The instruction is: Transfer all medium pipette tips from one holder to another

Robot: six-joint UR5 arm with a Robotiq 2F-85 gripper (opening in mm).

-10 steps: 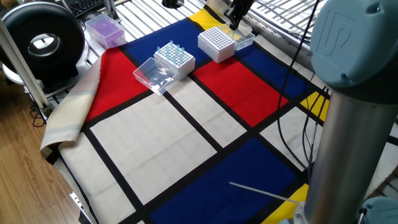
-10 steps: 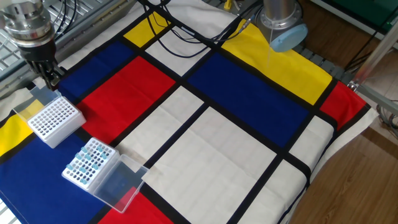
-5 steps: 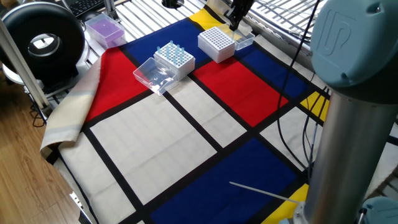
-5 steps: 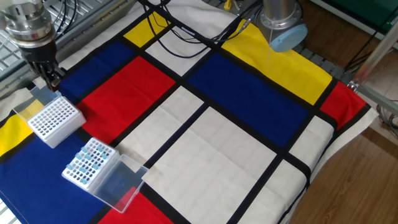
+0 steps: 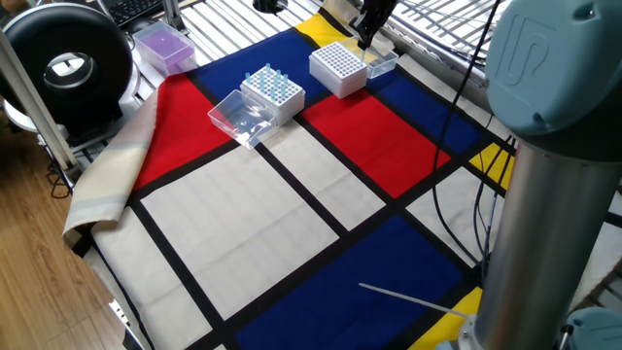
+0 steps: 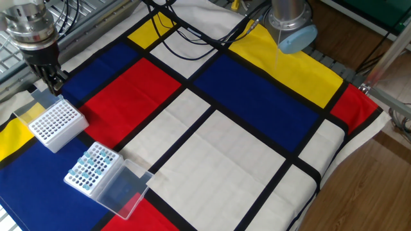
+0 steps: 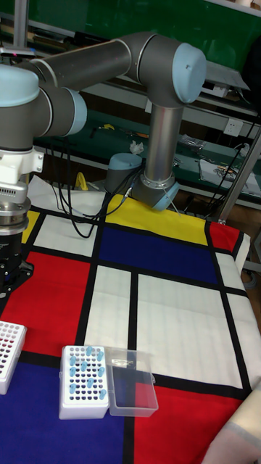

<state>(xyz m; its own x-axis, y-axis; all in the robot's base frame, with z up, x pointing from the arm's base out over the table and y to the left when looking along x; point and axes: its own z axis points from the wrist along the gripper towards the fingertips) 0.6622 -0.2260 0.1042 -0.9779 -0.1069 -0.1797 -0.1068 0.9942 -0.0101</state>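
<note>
Several pale-blue medium pipette tips stand in a white holder beside its clear open lid; the tips also show in the tall fixed view. A second white holder, its holes showing no tips, sits a little farther back. My gripper hangs just behind that second holder, over its clear lid. The dark fingers look closed together, and I see a pale-blue tip between them. The tall fixed view shows only part of the gripper, at the left edge.
A cloth with red, blue, yellow and white panels covers the table. A purple box and a black round device sit beyond the cloth's corner. Black cables trail near the arm's base.
</note>
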